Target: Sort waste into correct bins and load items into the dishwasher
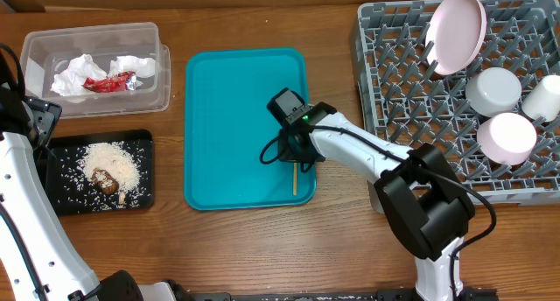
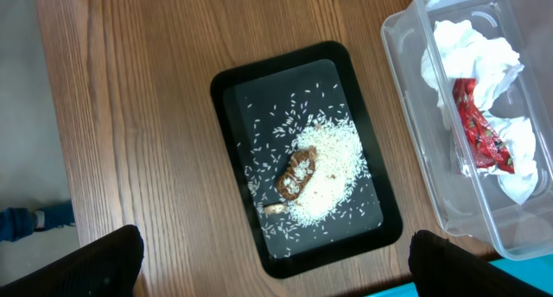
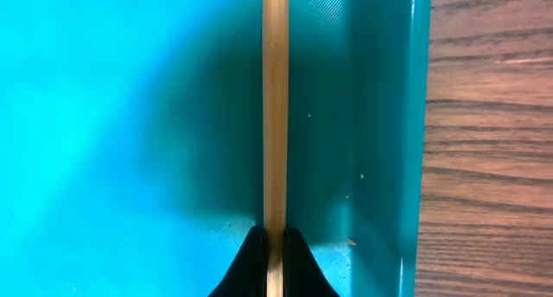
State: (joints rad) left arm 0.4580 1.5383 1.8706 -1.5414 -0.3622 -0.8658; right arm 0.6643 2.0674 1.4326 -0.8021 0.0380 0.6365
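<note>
Right fingers (image 3: 245,271) tight on wooden stick (image 3: 275,107), its end hidden; left fingers (image 2: 104,267) spread, cropped.

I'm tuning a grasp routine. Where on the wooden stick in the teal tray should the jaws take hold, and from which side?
Pinch the stick across its narrow width, coming straight down from above. It lies flat in the tray, beside its raised rim, so a sideways approach looks blocked. The right gripper straddles it that way.
</note>
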